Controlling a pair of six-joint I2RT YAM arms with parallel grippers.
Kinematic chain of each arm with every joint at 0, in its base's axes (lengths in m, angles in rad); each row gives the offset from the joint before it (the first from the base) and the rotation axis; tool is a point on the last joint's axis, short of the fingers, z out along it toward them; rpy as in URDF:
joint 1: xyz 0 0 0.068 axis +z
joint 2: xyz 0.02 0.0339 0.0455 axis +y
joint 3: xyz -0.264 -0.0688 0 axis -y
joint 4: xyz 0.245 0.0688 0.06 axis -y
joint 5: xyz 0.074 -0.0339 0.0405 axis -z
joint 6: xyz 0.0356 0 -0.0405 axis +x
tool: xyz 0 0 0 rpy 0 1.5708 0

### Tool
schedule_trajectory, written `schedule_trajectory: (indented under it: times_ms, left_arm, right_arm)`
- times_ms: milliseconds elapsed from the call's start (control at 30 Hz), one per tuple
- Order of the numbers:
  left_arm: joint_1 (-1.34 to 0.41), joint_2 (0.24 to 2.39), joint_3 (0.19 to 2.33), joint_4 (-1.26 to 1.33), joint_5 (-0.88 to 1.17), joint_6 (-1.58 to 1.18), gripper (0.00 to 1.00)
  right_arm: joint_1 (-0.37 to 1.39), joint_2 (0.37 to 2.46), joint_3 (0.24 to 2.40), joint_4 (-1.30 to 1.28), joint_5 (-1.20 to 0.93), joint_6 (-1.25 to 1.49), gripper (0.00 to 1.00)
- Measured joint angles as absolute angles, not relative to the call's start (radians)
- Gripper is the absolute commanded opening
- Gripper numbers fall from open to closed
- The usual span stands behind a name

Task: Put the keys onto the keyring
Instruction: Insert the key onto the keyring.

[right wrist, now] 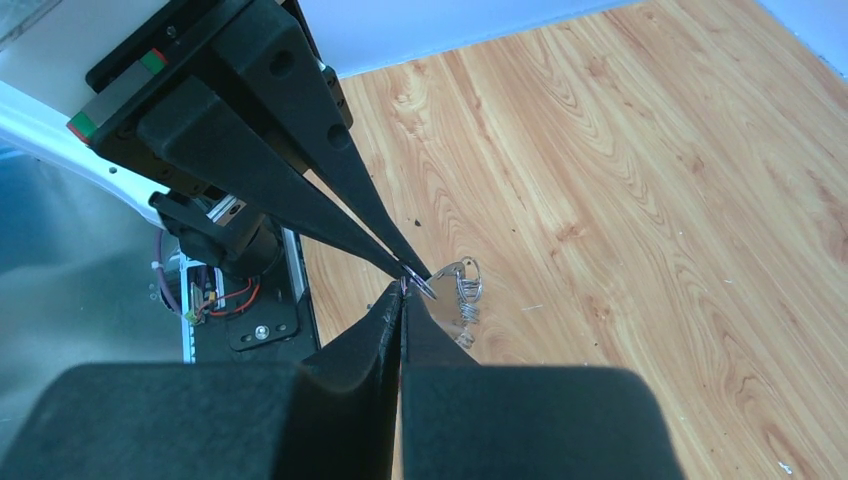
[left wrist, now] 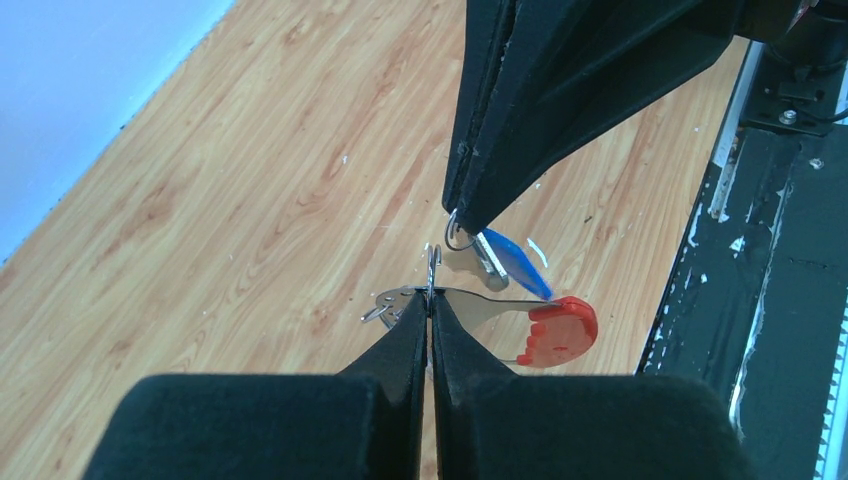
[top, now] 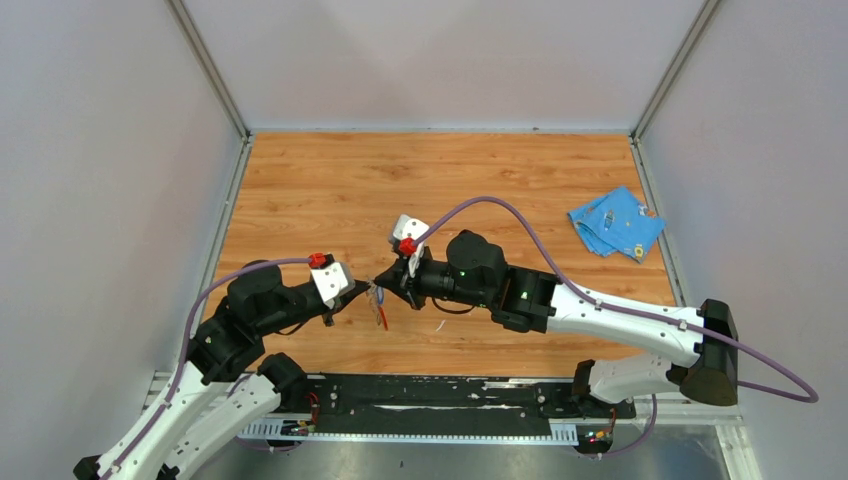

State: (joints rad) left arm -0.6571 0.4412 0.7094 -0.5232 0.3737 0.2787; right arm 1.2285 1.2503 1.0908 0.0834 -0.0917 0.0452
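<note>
Where the arms meet at centre frame in the top view, the left gripper (top: pixel 362 289) and right gripper (top: pixel 388 284) stand tip to tip, with the curved red-and-silver strap keyring (top: pixel 381 312) dangling beneath. In the left wrist view, the left jaws are pressed together and pinch the keyring, whose length runs rightward. Just above it, the closed right gripper pinches the loop of the small blue-headed silver key (left wrist: pixel 515 262). In the right wrist view, the tips nearly touch at centre.

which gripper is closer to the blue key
Right. The right gripper is shut at the top end of the blue-headed key; the left gripper is shut on the keyring, a small gap from the key.
</note>
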Motion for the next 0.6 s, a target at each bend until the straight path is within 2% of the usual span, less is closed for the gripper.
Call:
schedule_trajectory:
  times_ms: [600]
  left_arm:
    - [-0.657,0.441,0.709,-0.502,0.381,0.277,0.0]
  right_arm:
    - [1.229,1.268,1.091,0.094,-0.078,0.064,0.0]
